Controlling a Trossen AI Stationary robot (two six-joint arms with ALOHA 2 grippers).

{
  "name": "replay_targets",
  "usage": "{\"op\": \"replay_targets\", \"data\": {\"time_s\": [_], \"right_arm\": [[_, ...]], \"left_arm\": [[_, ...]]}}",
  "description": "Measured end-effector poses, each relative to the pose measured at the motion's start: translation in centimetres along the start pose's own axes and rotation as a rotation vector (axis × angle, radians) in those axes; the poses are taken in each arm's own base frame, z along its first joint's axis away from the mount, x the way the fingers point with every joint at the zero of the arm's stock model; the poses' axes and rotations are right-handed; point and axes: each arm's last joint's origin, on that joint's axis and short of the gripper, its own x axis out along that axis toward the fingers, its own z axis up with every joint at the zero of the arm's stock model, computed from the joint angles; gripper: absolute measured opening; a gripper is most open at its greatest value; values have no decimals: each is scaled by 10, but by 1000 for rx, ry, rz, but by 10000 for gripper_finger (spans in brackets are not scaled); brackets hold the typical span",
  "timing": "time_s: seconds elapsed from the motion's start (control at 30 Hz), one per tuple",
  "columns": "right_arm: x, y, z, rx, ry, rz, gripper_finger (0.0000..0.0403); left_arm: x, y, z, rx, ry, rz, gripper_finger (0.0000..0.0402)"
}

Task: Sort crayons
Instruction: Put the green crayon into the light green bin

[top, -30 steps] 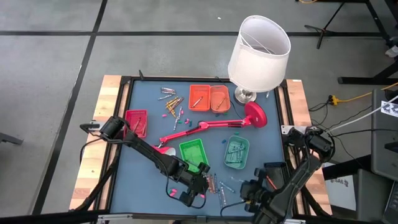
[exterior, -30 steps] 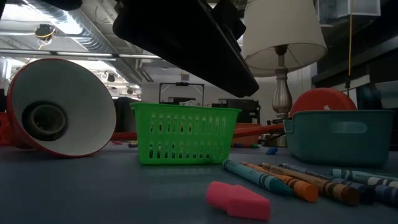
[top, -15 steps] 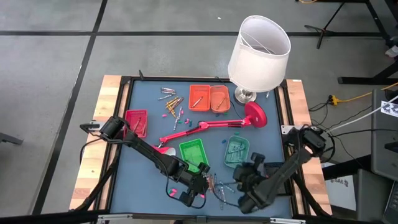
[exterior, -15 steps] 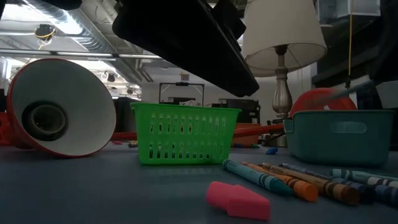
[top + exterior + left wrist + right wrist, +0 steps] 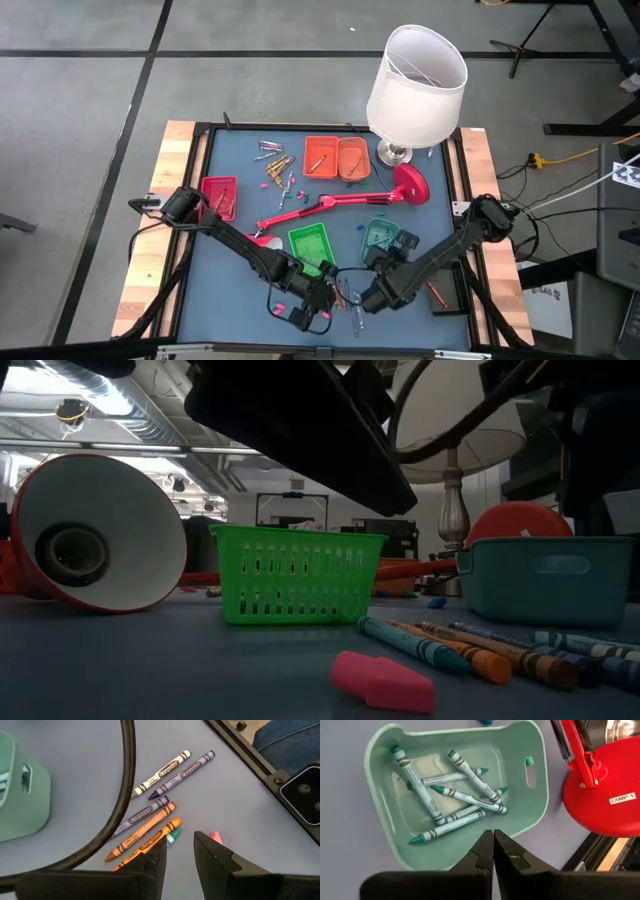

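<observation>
Right gripper (image 5: 493,851) over teal tray (image 5: 380,755) rim

- From above, my own left arm (image 5: 250,255) covers part of the green basket (image 5: 309,245), and my right arm (image 5: 440,258) hides a corner of the teal tray (image 5: 378,237).
- The loose crayons (image 5: 345,297) between my two wrists are too small from overhead to tell their colours.
- In my left wrist view a black cable (image 5: 122,810) crosses two crayons, and the orange crayon (image 5: 145,844) runs behind my finger.
- At counter height, a dark arm (image 5: 300,420) blocks the room, and the picture's edge cuts the crayons (image 5: 590,650) on the right.
</observation>
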Motion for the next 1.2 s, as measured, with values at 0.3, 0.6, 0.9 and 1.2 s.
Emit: {"op": "replay_targets", "data": {"time_s": [0.3,0.6,0.9,1.2], "right_arm": [[-6,-4,2,-16,-11,-23,9],[-33,-10,2,-12,-82,24,10],[-61,-25,-18,-15,-154,108,10],[-81,-32,-42,-19,-244,162,10]], "left_arm": [[0,3,3,-4,-36,6,82],[0,8,7,-14,-75,10,82],[0,7,7,22,-78,-20,82],[4,20,4,95,-67,0,82]]}}
